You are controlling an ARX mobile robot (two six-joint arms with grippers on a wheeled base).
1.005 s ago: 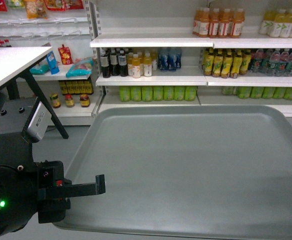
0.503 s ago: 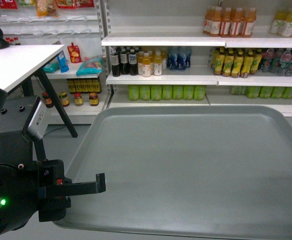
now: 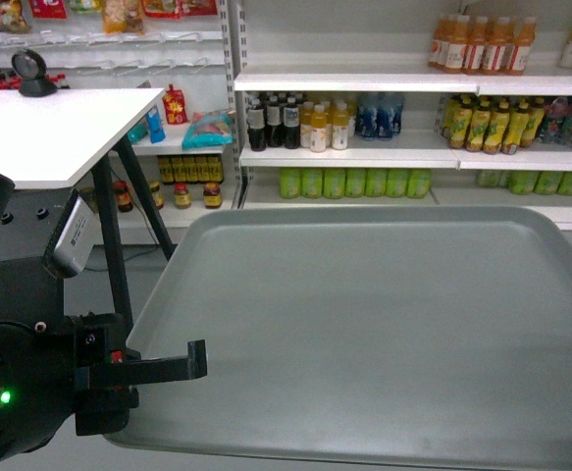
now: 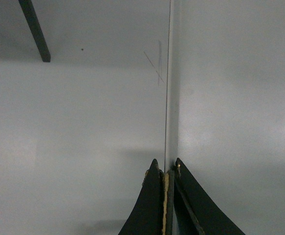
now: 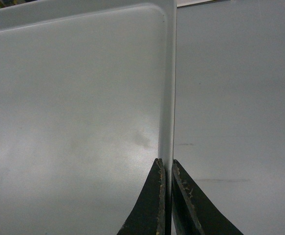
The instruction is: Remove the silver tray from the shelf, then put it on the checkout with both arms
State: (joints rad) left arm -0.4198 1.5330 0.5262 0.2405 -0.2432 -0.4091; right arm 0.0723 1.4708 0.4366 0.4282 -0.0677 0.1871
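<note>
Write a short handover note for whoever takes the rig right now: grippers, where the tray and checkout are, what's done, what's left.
Left gripper: shut on the left rim of the tray.
Right gripper: shut on the tray's right rim; it is out of the head view.
Tray: off the shelf, held level in the air in front of the robot, nothing on it.
Checkout: to the front left, with the scanner at its far edge; the tray is not over it yet.
Done: tray taken off the shelf.
Left: bring the tray over the checkout, set it down flat, open both grippers.
</note>
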